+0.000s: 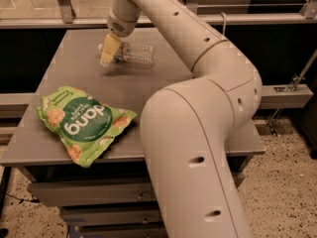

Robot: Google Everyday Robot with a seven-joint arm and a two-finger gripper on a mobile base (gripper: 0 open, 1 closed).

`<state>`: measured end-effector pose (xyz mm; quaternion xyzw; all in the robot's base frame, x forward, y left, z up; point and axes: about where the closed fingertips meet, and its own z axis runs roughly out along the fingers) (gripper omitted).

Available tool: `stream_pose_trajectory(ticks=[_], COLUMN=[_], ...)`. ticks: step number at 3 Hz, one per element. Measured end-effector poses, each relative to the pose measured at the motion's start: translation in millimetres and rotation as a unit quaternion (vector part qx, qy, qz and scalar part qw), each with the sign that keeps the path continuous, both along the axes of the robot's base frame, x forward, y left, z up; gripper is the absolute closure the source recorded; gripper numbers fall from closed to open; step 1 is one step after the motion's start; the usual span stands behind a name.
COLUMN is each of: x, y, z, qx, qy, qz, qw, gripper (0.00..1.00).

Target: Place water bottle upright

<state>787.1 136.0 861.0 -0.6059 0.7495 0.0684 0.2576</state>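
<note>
The water bottle is a clear ribbed plastic bottle lying on its side at the far middle of the grey table. Its neck end points left. My gripper, with pale yellow tips, comes down from above at the bottle's left end, at or over the neck. The cap pokes out just left of the gripper. The bottle rests on the table surface.
A green snack bag lies flat at the front left of the table. My large white arm arches over the table's right side and hides what stands there. Railings and dark floor lie beyond the far edge.
</note>
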Motion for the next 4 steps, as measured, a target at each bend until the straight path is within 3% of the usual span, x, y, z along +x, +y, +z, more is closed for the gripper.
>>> stream_pose_trajectory(ticks=[1, 4], x=[-3.1, -10.8], y=[0.2, 1.5], z=[-4.2, -2.5], qx=[-0.019, -0.037], qy=[0.007, 0.016], qz=[0.019, 0.045], qw=[0.9996, 0.9982], gripper=[0.18, 0.88])
